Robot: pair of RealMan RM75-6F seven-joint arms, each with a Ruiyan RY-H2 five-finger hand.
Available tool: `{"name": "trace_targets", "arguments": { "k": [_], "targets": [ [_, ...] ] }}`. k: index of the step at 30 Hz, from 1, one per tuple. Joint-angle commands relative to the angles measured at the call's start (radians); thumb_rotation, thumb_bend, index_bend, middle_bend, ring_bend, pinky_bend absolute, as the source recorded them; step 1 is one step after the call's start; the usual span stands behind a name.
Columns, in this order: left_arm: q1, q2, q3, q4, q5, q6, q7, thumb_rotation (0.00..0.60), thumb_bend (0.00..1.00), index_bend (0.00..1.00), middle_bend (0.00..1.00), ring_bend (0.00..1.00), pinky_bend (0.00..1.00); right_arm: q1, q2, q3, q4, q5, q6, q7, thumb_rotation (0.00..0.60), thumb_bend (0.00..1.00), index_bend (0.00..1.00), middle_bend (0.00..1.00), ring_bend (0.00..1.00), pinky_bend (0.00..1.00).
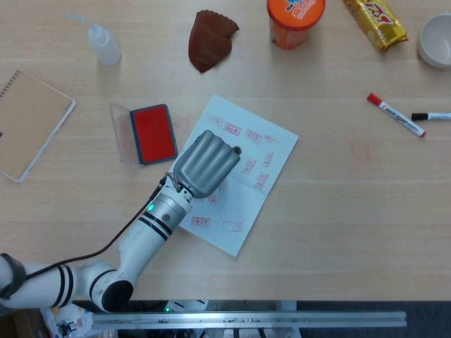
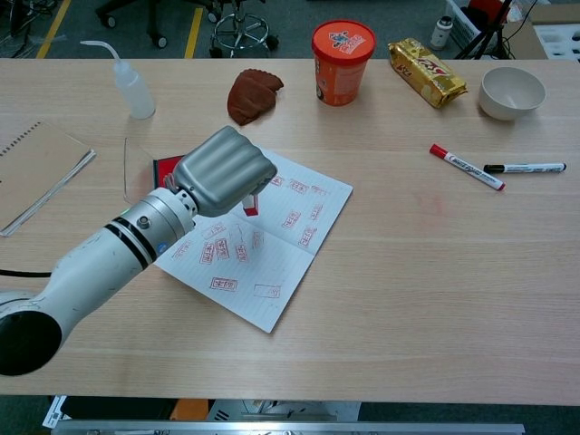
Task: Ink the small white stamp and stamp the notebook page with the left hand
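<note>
Grey metal covers the back of the left hand, whose fingers curl down and grip the small stamp; only its red lower end peeks out under them in the chest view, and the head view hides it behind the knuckles. The hand hangs over the upper left part of the notebook page, and whether the stamp touches the paper cannot be told. The page lies as a loose lined sheet turned at an angle on the wooden table, already dotted with many small red rectangular prints (several sit near its lower edge, clear of the arm). The white forearm with black bands runs from the wrist down toward the lower left corner of both views.

Just left of the page sits the ink pad, its red face open and its clear lid standing up along the left side; in the chest view the hand covers most of it. Farther left a tan spiral notebook lies at the table's edge. Along the far side stand a squeeze bottle, a crumpled brown cloth, an orange cup, a yellow snack packet and a white bowl. A red-capped marker and a black-capped marker lie well off to the right. The right hand shows in neither view.
</note>
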Motion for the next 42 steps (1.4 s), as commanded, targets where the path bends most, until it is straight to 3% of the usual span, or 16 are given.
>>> {"name": "trace_targets", "arguments": {
  "k": [1, 18, 29, 42],
  "targets": [
    [0.0, 0.005, 0.001, 0.015, -0.006, -0.005, -0.007, 0.6, 0.28, 0.57, 0.98, 1.0, 1.0, -0.002, 0.001, -0.001, -0.001, 0.0, 0.002, 0.0, 0.6, 0.07, 0.43, 0.51, 0.41, 0.52],
    [0.014, -0.014, 0.021, 0.121, 0.011, -0.034, -0.122, 0.6, 0.28, 0.57, 0.98, 1.0, 1.0, -0.003, 0.004, 0.0, -0.015, 0.0, 0.003, -0.016, 0.6, 0.07, 0.43, 0.51, 0.41, 0.52],
    [-0.009, -0.071, 0.002, 0.179, 0.015, -0.054, -0.107, 0.6, 0.28, 0.57, 0.98, 1.0, 1.0, -0.007, 0.01, 0.001, -0.022, 0.01, 0.006, -0.024, 0.6, 0.07, 0.43, 0.51, 0.41, 0.52],
    [0.014, -0.027, 0.028, 0.213, 0.031, -0.055, -0.145, 0.6, 0.28, 0.57, 0.98, 1.0, 1.0, 0.0, 0.005, 0.002, -0.025, 0.012, -0.005, -0.037, 0.6, 0.07, 0.43, 0.51, 0.41, 0.52]
  ]
}}
